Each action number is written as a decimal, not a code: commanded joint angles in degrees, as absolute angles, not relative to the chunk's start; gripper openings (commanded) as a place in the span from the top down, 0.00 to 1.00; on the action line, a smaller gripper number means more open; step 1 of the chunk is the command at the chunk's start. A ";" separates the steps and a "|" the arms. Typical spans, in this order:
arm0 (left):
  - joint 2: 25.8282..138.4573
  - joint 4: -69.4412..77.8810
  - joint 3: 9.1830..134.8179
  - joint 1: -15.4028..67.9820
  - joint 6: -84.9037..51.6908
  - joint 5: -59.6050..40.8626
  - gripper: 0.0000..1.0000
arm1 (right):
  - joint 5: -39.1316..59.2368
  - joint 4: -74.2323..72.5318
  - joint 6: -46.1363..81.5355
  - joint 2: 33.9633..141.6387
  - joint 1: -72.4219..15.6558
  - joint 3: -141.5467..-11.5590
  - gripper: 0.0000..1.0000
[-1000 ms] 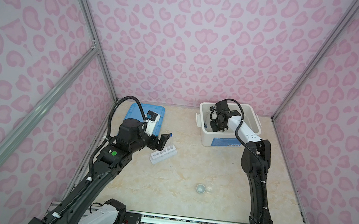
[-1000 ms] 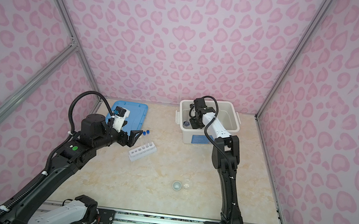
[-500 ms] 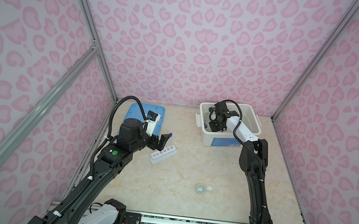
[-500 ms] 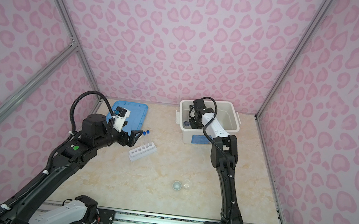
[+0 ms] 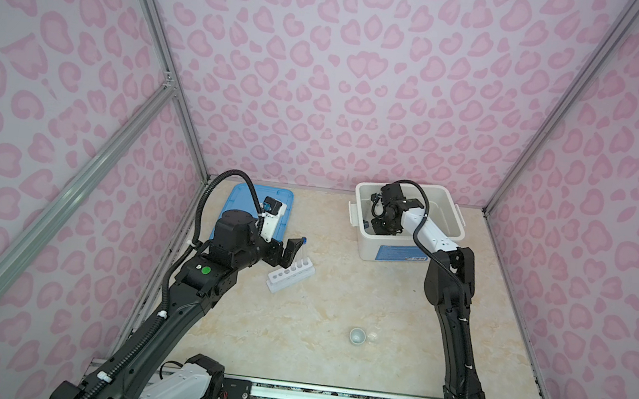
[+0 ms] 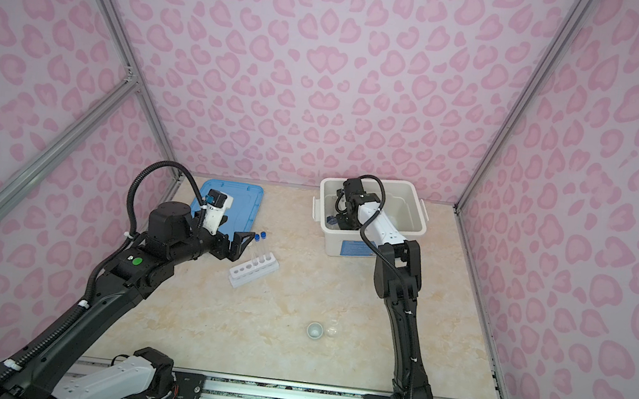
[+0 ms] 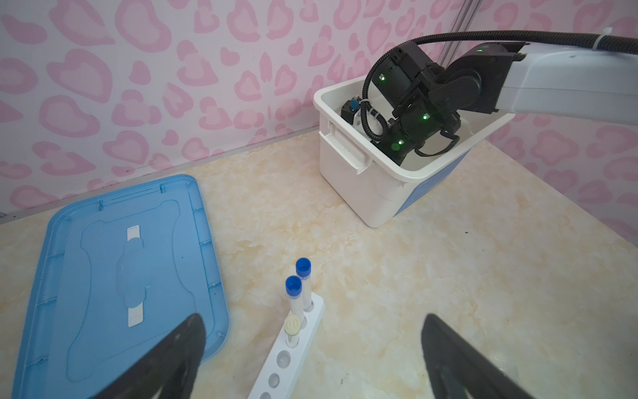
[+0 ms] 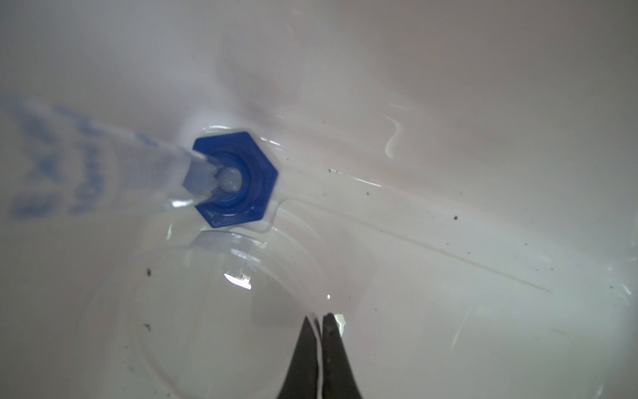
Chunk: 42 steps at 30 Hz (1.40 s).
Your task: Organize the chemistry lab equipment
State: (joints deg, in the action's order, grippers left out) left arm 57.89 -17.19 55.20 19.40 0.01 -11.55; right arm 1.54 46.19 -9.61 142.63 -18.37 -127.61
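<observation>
The white rack (image 7: 293,349) stands on the table with two blue-capped test tubes (image 7: 303,267) and one white-capped tube (image 7: 292,324) upright in it. My left gripper (image 7: 312,323) hangs open high above the table, short of the rack (image 5: 291,276), touching nothing. My right gripper (image 8: 319,316) reaches down inside the white bin (image 5: 359,235). It is shut on the thin rim of the clear petri dish (image 8: 224,311) lying on the bin floor. The blue-based cylinder (image 8: 238,179) stands just beyond the dish. The small white cup (image 5: 357,335) sits on the table near the front.
The blue lid (image 5: 242,199) lies flat at the back left, beside the rack (image 6: 254,269). A small clear piece (image 6: 332,331) lies next to the cup (image 6: 314,330). The bin (image 6: 370,249) stands against the back wall. Pink patterned walls close in three sides.
The right arm's elbow has shifted slightly while its gripper stays inside the bin. The left arm has not moved.
</observation>
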 commanded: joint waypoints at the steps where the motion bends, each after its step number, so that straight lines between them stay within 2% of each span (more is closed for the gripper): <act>1: 57.94 -16.35 55.90 19.35 -0.18 -11.78 0.01 | 1.58 46.10 -9.27 143.52 -18.28 -127.62 0.97; 20: 57.35 -16.44 55.20 19.36 -0.26 -11.61 0.01 | 1.93 45.97 -9.05 144.32 -18.02 -127.97 0.95; 32: 56.60 -16.62 54.85 19.34 -0.18 -11.52 0.01 | 2.02 46.27 -9.05 143.54 -18.07 -128.15 0.84; 42: 55.73 -16.61 54.58 19.34 -0.09 -11.41 0.01 | 2.37 46.40 -8.88 141.29 -17.85 -128.47 0.83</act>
State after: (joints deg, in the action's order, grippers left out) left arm 56.25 -17.41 54.74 19.40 0.01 -11.51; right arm 1.96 46.24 -8.75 141.80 -17.89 -128.16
